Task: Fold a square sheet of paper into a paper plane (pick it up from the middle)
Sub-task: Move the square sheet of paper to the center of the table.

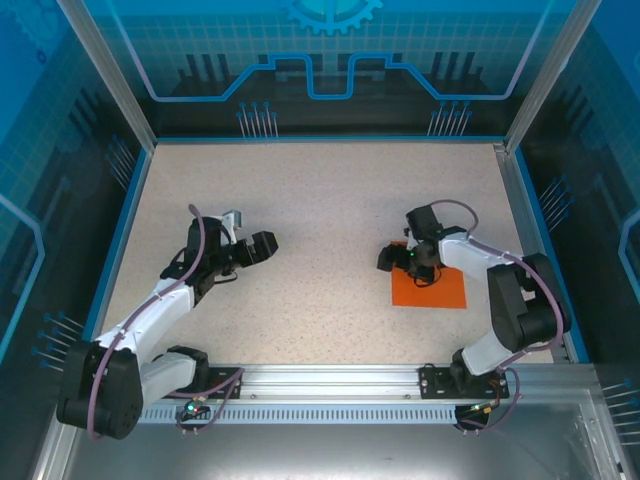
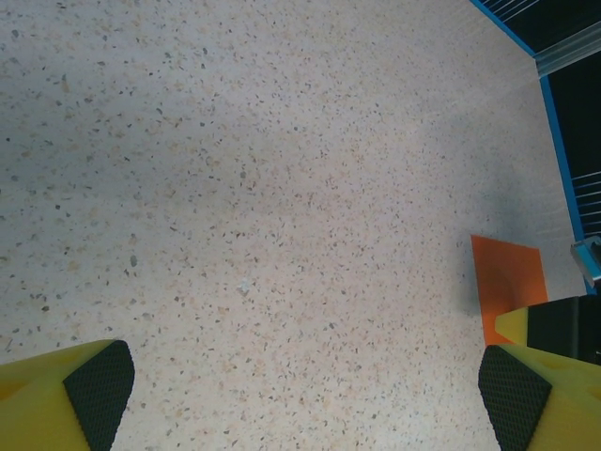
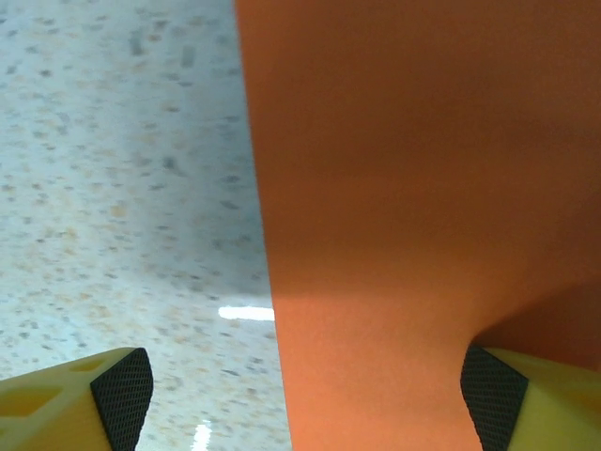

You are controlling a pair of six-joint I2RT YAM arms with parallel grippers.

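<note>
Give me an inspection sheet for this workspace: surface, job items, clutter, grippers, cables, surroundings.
Surface: speckled beige table, blue-edged.
Job's things: orange square sheet of paper lying flat on the right side, no fold seen.
Clutter: nothing seen.
Grippers: left gripper open over bare table; right gripper open, straddling one edge of the sheet.
Cables: purple cables run along both arms.
Surroundings: blue translucent panels; aluminium rail at the near edge.

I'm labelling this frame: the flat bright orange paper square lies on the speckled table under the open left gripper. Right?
No, wrong arm. The top external view shows the flat bright orange paper square on the speckled table under the open right gripper.
</note>
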